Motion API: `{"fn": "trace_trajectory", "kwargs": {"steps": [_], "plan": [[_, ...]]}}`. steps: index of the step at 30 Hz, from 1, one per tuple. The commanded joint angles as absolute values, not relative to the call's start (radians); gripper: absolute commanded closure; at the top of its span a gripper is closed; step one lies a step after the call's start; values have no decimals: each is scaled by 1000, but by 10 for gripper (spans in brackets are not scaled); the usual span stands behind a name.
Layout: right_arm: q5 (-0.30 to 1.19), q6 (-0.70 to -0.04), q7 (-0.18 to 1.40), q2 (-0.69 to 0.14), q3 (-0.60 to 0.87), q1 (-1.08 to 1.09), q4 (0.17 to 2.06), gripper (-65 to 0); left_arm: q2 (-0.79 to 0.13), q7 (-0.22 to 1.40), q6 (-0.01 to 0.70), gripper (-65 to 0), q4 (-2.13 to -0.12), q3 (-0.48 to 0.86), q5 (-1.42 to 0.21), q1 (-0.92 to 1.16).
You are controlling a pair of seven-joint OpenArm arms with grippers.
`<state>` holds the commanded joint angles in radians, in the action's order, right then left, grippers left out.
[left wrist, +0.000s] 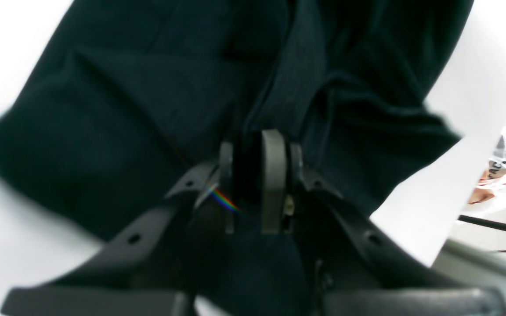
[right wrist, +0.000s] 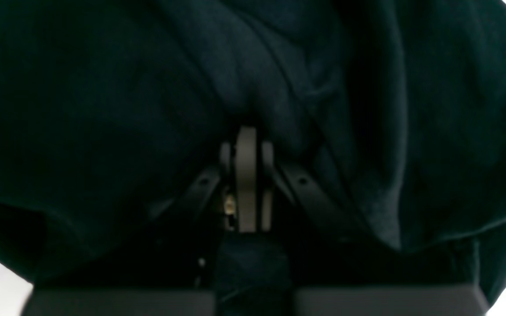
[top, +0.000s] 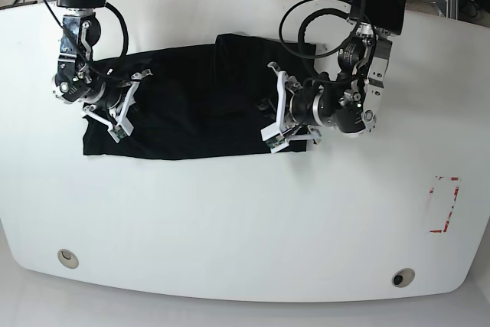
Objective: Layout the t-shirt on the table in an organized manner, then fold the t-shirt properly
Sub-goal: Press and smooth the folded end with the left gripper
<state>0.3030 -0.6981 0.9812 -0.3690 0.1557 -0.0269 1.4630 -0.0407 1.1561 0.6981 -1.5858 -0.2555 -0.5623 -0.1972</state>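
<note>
Base view: the t-shirt (top: 191,105) lies as a wide dark band across the far half of the table (top: 245,220), with a doubled-over flap at its far middle edge.
Left gripper: the left gripper (left wrist: 257,145) sits at the shirt's right end in the base view; its wrist camera shows the claw pressed together with a ridge of dark cloth rising from between the tips — pinching the shirt.
Right gripper: the right gripper (right wrist: 246,140) is at the shirt's left end; its claw too is closed, cloth bunched around and over the tips, so it looks to be gripping fabric.
Step in hand: by my reading, spreading the shirt flat before any fold.
Doing it well: draw the two ends apart evenly and keep them low, so the cloth slides and does not lift; stop when the wrinkles go, since a hard pull could slip the fabric out of one claw. The folded flap at the far edge will need opening out.
Surface: glossy white top, curved edges, a grey round hole near each front corner (top: 67,257), and a red dashed rectangle (top: 444,204) well right of the shirt.
Room: cables and floor show beyond the far edge — little else can be made out.
</note>
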Motion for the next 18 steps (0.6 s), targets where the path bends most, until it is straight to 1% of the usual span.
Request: {"fn": "trace_trajectory", "kwargs": {"steps": [3, 11, 16, 18], "plan": [[303, -698, 983, -369, 156, -27, 1463, -8, -16, 1141, 698, -64, -1572, -272, -562, -239], [303, -698, 984, -372, 156, -27, 1463, -8, 28, 1050, 694, -65, -1434, -351, -564, -346], [303, -698, 984, -372, 156, -27, 1463, -8, 39, 1003, 690, -67, -1369, -377, -565, -395], [303, -698, 984, -372, 156, -27, 1463, -8, 39, 1018, 693, -68, -1366, -381, -568, -409]]}}
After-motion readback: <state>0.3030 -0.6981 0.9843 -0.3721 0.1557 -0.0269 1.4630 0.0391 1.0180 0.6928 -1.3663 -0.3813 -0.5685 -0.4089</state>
